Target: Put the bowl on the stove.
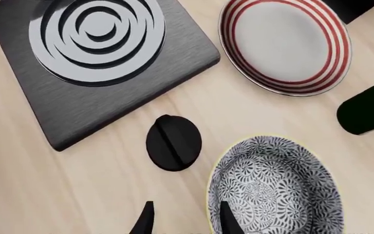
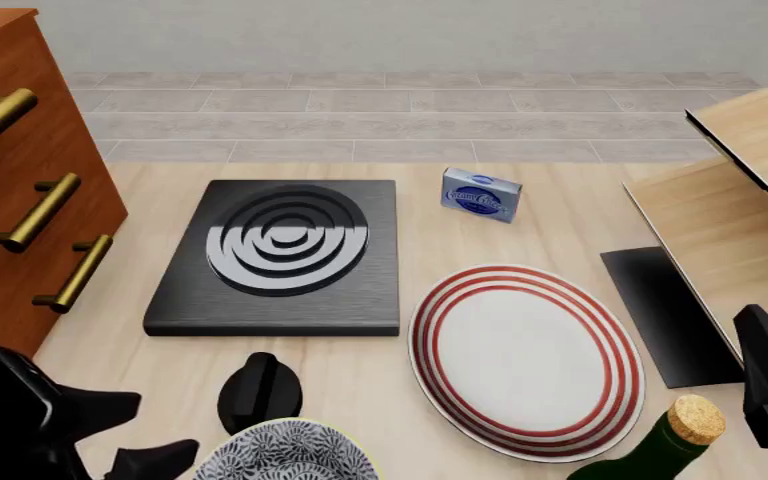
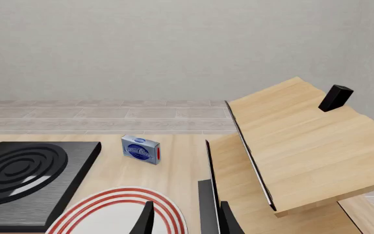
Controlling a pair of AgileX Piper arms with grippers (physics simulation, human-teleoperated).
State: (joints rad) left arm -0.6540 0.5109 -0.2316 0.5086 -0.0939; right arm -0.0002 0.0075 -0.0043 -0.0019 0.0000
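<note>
Jaws of the left gripper (image 1: 183, 219) stand parted and hold nothing, one finger just over the rim of the bowl (image 1: 271, 190); the right gripper (image 3: 183, 219) is likewise parted and unladen. That bowl sits on the tabletop (image 2: 357, 370) at the near edge, beside a black knob (image 2: 260, 390), apart from the stove (image 2: 281, 255). Glazed ceramic looks rigid, fairly heavy, slick and breakable, so pinching the rim wall seems best.

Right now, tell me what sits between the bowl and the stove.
The small black knob sits on the table between the bowl and the stove. Both the front view and the left wrist view show it there, apart from both.
</note>
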